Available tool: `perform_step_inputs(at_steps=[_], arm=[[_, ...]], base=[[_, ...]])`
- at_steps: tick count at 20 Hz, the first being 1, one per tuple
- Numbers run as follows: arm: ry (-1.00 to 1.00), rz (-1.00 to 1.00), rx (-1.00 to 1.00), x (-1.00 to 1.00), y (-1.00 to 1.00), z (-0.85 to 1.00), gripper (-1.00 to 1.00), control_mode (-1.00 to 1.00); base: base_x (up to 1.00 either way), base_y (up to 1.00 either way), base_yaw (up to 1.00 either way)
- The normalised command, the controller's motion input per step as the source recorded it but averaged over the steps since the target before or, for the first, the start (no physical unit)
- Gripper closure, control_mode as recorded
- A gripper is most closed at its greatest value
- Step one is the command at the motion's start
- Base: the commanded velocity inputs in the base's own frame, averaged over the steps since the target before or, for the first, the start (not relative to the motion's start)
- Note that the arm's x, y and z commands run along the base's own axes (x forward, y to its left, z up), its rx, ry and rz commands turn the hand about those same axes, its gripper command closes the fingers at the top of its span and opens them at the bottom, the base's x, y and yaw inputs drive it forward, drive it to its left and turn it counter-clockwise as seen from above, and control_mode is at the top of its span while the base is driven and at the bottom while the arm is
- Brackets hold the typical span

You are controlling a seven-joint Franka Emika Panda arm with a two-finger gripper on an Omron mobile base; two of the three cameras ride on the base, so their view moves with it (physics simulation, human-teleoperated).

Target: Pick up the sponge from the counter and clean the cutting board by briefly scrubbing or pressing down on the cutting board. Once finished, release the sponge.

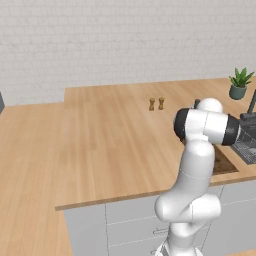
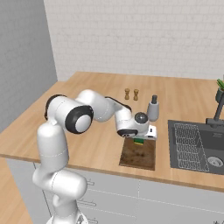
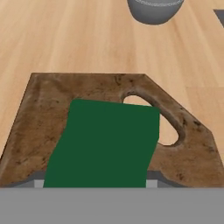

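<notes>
gripper clamping the sponge, holding it over the far end of the cutting board lying on the bench beside the sink

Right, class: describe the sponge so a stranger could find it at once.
Find the light wood counter left of the sink. Near its front edge lies a dark brown cutting board. The sponge, under the tool, is the small green-topped, yellow-based block on its far end.

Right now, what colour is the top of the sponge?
Dark green. The sponge shows best in the hand view, lying over the brown cutting board.
</notes>
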Motion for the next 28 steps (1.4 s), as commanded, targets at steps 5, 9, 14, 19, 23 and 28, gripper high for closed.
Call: perform_step_inputs(at_steps=[5,9,14,19,23,28], arm=[[0.00,0.00,0.00,-0.23,0.00,-0.12,1.00,-1.00],[0.00,0.00,0.00,-0.32,0.00,-0.09,1.00,-1.00],[0.00,0.00,0.00,-0.38,0.00,-0.06,1.00,-1.00],[0.00,0.00,0.00,-0.45,0.00,-0.01,1.00,-1.00],[0.00,0.00,0.00,-0.52,-0.03,0.00,1.00,-1.00],[0.00,0.00,0.00,-0.58,-0.03,0.00,1.00,-1.00]], base=[[0.00,0.00,0.00],[0.00,0.00,0.00],[0.00,0.00,0.00],[0.00,0.00,0.00],[0.00,0.00,0.00],[0.00,0.00,0.00]])
